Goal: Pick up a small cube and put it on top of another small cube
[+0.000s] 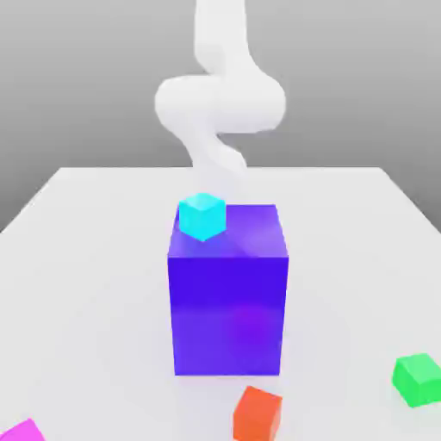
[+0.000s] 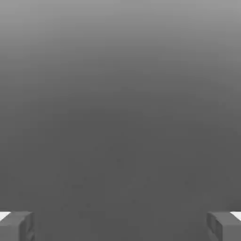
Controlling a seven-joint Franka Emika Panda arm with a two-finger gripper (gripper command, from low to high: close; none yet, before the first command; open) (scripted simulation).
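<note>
A small cyan cube [image 1: 202,215] rests on top of a tall blue-violet block [image 1: 228,301], at its far corner on the exterior view's left. Three more small cubes lie on the white table near the front: an orange cube [image 1: 257,413], a green cube [image 1: 418,379] at the exterior view's right, and a magenta cube [image 1: 21,431] cut by the frame at the left. In the hand view my gripper [image 2: 120,226] is open, its grey fingertips [image 2: 16,226] far apart with nothing between them and only plain grey background ahead.
My white arm [image 1: 220,95] rises behind the tall block at the back of the table [image 1: 77,258]. The block stands in the table's middle, between the arm and the front cubes.
</note>
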